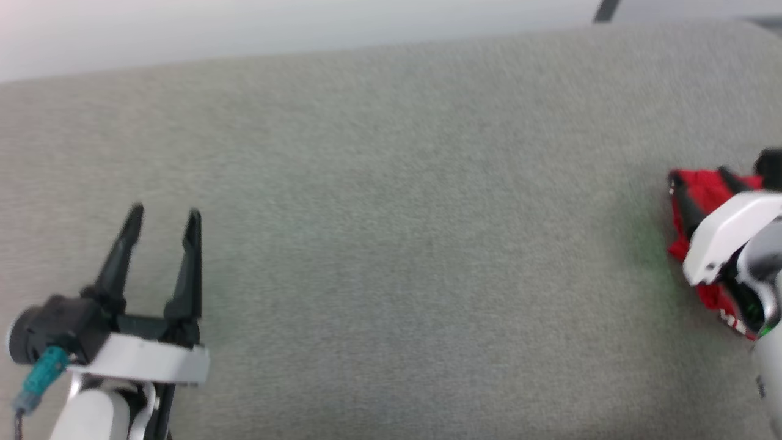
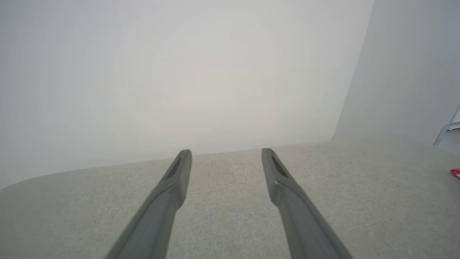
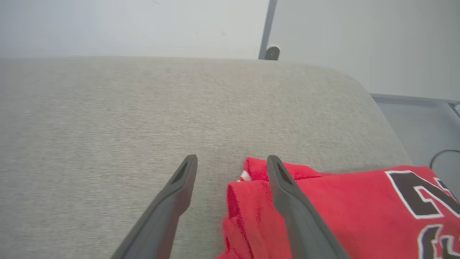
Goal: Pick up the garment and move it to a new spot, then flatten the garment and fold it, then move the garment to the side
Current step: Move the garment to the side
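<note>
Two sets of jaws stand open, left gripper (image 1: 165, 215) well apart from the garment (image 3: 341, 205), right gripper (image 3: 231, 160) straddling its edge; careless lifting could snag and unfold it.

Even soft light, slight motion blur

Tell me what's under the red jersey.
The red jersey lies in layers on the grey fabric surface. Anything between or beneath its layers is covered, so that can't be seen.

The jersey (image 1: 708, 186) lies on the worktop's (image 1: 391, 214) right end beneath my right claw (image 3: 231, 159); my left claw (image 1: 165, 212) is well apart, leftward.
</note>
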Robot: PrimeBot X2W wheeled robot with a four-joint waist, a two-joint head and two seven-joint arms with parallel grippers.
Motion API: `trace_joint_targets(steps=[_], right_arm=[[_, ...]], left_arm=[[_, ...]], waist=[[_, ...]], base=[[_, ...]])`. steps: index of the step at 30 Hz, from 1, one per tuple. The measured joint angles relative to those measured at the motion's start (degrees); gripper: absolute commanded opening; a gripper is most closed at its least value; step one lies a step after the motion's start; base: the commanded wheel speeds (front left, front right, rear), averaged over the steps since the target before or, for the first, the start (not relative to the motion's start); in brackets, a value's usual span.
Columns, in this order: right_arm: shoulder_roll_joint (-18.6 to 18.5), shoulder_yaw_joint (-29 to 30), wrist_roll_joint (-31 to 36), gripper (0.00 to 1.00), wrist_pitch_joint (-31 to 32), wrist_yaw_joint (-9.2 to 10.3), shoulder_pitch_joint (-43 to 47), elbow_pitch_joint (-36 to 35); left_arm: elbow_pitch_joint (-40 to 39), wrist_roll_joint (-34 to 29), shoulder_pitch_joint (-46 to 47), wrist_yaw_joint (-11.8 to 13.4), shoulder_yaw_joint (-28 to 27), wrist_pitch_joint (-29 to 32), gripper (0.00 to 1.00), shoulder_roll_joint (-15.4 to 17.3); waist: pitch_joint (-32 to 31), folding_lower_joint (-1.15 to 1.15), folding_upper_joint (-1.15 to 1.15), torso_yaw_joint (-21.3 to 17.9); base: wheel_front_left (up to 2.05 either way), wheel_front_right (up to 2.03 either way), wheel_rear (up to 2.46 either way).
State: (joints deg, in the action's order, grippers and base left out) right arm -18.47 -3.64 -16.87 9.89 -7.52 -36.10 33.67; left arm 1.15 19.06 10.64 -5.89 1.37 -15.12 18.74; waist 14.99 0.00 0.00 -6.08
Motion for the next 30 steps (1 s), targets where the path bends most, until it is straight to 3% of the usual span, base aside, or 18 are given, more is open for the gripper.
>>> trace_joint_targets(steps=[13, 30], right_arm=[[5.30, -3.97, -3.66, 1.00, -9.20, 0.00, 13.79, -8.77], [8.31, 1.27, -3.21, 1.00, -16.64, 0.00, 30.73, -21.78]], left_arm=[[9.15, -2.34, -6.74, -0.87, -3.65, 0.00, 1.00, -3.38], [9.88, -3.01, -14.06, -1.42, -4.09, 0.00, 1.00, -5.59]], waist=[[-8.87, 0.00, 0.00, 5.04], [-16.15, 0.00, 0.00, 7.48]], base=[[0.00, 0.00, 0.00], [0.00, 0.00, 0.00]])
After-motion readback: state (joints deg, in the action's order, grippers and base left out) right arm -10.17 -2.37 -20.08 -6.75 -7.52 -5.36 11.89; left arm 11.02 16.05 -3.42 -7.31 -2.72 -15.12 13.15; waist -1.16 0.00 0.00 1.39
